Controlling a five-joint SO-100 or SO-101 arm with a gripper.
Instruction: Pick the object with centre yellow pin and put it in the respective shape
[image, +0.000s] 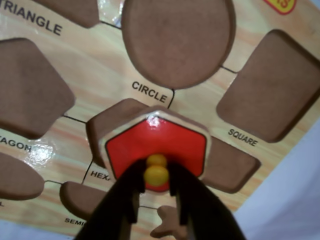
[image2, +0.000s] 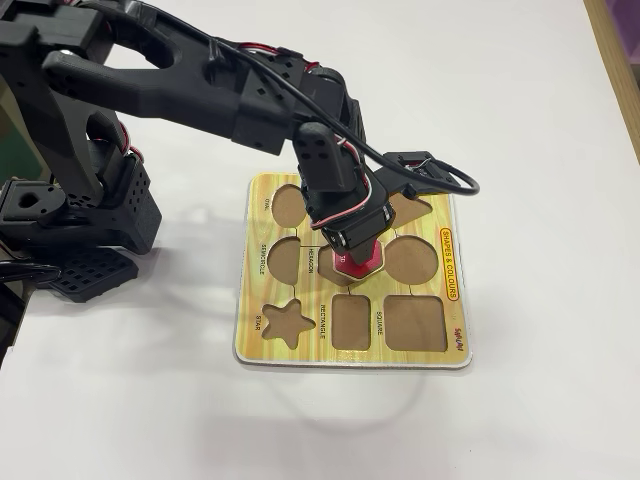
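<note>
The red hexagon piece (image: 155, 142) with a yellow pin (image: 157, 176) in its centre is held in my gripper (image: 156, 169), whose black jaws are shut on the pin. The piece sits just over the hexagon recess (image: 107, 125) of the wooden shape board (image: 100, 60). It is shifted a little to the right, so the recess's left part shows. In the fixed view the piece (image2: 358, 263) is under the gripper (image2: 350, 252) at the middle of the board (image2: 255, 335).
Empty recesses surround the piece: circle (image: 177, 40), square (image: 270, 85), rectangle (image: 232, 167), pentagon (image: 25, 90) and star (image2: 286, 322). The board lies on a white table (image2: 540, 120). The arm's base (image2: 70, 220) stands to the left in the fixed view.
</note>
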